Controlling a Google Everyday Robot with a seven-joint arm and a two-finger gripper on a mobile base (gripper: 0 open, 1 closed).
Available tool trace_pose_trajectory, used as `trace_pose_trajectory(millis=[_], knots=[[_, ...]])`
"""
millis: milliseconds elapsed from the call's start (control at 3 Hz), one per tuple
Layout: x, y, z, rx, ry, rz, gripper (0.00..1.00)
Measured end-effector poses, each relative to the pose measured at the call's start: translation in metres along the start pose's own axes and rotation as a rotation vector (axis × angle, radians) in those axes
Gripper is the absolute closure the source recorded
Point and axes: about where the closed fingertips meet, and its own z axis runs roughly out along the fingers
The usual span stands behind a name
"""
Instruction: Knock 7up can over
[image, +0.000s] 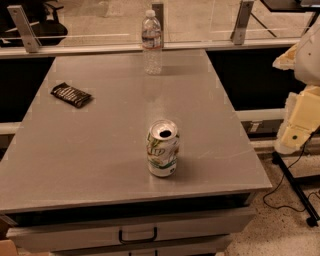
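7up can (162, 148) stands upright on the table (100, 165), near its front. Your gripper (299, 117) sits off the right edge, well apart; it is open. Strike the can's upper side.

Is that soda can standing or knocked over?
Upright: the 7up can stands on its base, mouth hole up. The gripper is in view.

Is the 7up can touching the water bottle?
Apart. The camera view shows bare table between the 7up can and the water bottle. The claw is in view; the arm is at right.
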Motion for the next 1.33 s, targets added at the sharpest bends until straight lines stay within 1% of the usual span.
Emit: trace_pose_trajectory(millis=[333,667,1000,1333], knots=[[0.0,0.0,0.0,0.0,0.0,0.0,0.0],[-0.006,0.007,0.017,-0.039,-0.074,-0.002,0.0],[-0.029,0.029,0.051,-0.115,-0.22,0.002,0.0],[-0.058,0.043,0.089,-0.196,-0.398,0.02,0.0]])
